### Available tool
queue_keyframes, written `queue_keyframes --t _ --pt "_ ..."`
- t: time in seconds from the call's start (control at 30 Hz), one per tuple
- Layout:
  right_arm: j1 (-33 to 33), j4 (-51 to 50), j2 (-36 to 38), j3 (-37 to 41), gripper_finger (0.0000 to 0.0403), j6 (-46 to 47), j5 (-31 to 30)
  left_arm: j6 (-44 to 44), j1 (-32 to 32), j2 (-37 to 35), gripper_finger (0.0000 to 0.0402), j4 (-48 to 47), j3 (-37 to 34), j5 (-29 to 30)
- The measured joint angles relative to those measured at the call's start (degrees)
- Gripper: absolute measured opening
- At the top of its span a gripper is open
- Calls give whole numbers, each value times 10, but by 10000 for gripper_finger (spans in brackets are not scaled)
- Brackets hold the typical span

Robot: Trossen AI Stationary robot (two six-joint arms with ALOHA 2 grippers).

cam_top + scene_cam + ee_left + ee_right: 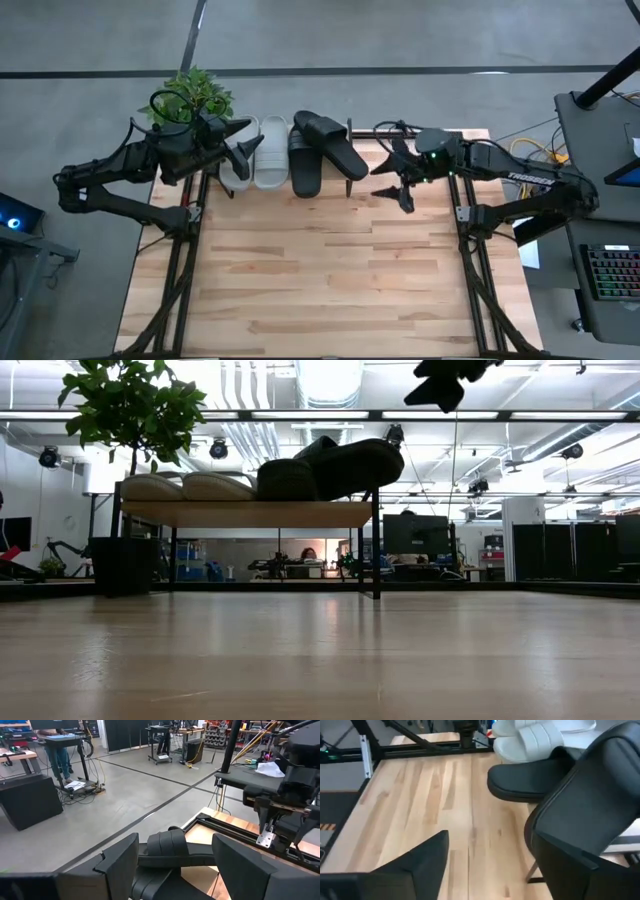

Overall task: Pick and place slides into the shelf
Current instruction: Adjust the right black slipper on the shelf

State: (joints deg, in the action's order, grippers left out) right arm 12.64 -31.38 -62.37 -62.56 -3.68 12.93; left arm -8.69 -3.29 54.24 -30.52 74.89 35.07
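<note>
Nearest you lies the large light wooden tabletop [330, 280], its near half bare planks.

Farther back, you find both dark two-finger grippers at the far edge of the tabletop. The right gripper [397, 180] hangs just beside the right end of the shelf; its fingers stand wide apart with nothing between them. From its wrist you see the planks and the heel of a black slide jutting over the shelf edge.

The left gripper [240, 152] sits at the left end of the shelf, over the grey slides. Its fingers also stand apart and grip nothing.

The low rectangular shelf with a light wooden top board and thin black metal legs [250, 513] stands along the far edge. All four slides rest on its top board. The two light grey wide-strap slides [256, 152] lie side by side on the left. The two black wide-strap slides [318, 152] lie to their right; the rightmost one [352, 466] rests tilted, partly on its neighbour.

Beyond the shelf's left corner you see a green leafy potted plant [192, 95].
</note>
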Motion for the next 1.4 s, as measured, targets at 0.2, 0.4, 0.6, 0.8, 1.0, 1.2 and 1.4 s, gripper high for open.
queue_keyframes --t 0.2,0.4,0.6,0.8,1.0,1.2,1.4 --pt "-109 8 -20 5 275 -74 -257 0 0 0 238 0 0 -7" --pt "-161 39 -69 9 250 -143 -406 0 0 0 238 0 0 -7" --pt "-159 40 -128 8 237 -140 -413 1 0 -4 238 -4 0 -10" --pt "-152 73 -179 4 235 -154 -491 17 0 -5 238 -5 0 -19" --pt "-153 95 -191 -5 232 -131 -498 37 0 -5 238 -5 0 -31" --pt "-152 93 -179 -9 232 -142 -534 50 0 -8 238 -5 0 -33" --pt "-150 91 -183 -4 232 -163 -535 51 0 -14 238 -5 0 -33"
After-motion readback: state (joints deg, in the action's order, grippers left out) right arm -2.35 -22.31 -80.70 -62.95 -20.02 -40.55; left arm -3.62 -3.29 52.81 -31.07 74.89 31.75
